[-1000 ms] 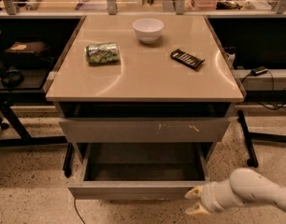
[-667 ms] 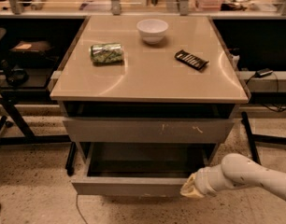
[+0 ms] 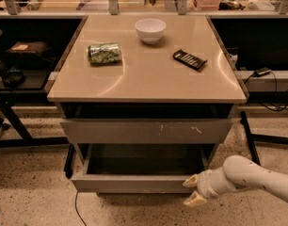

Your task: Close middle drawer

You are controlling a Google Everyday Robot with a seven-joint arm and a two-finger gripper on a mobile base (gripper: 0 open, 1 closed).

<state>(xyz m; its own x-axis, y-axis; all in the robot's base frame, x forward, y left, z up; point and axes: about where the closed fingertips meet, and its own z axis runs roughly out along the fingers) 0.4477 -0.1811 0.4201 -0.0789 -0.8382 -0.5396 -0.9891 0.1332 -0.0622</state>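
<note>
The middle drawer (image 3: 134,183) is pulled out below the tabletop, and its bare grey inside shows. Its plain front faces me, low in the camera view. My gripper (image 3: 193,191) is at the right end of that front, with the pale arm coming in from the lower right. Its two tan fingers are spread apart and hold nothing. The upper fingertip is at the front's right edge, the lower one just below it. Above it, the taller drawer front with pale scratch marks (image 3: 144,131) stands slightly out from the cabinet.
On the beige cabinet top (image 3: 148,86) are a white bowl (image 3: 150,30), a crushed green can (image 3: 104,53) and a black flat object (image 3: 189,60). Dark shelving and metal legs flank the cabinet. A cable (image 3: 77,206) lies on the speckled floor.
My gripper has moved a little toward the cabinet, still at the right end of the drawer's front. The middle drawer sits a little further in than before.
</note>
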